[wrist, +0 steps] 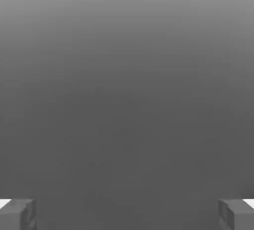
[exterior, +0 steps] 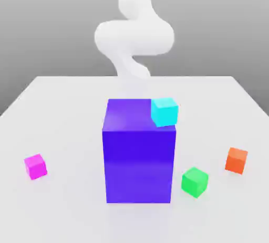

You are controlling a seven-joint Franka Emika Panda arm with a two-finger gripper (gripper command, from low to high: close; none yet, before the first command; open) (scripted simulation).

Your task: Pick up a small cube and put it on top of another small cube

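The small cube, bright magenta-pink, sits on the white table at the exterior view's left, apart from everything else. Other small cubes are a green one and an orange one on the table at the right. A cyan one shows against the upper right corner of the big blue-purple block; I cannot tell what it rests on. In the hand view my gripper is open, its grey fingertips far apart, with nothing between them and plain grey background ahead.
The tall blue-purple block stands in the middle of the white table. My white arm curves up behind it. Bare table lies between the block and the magenta cube, and along the front edge.
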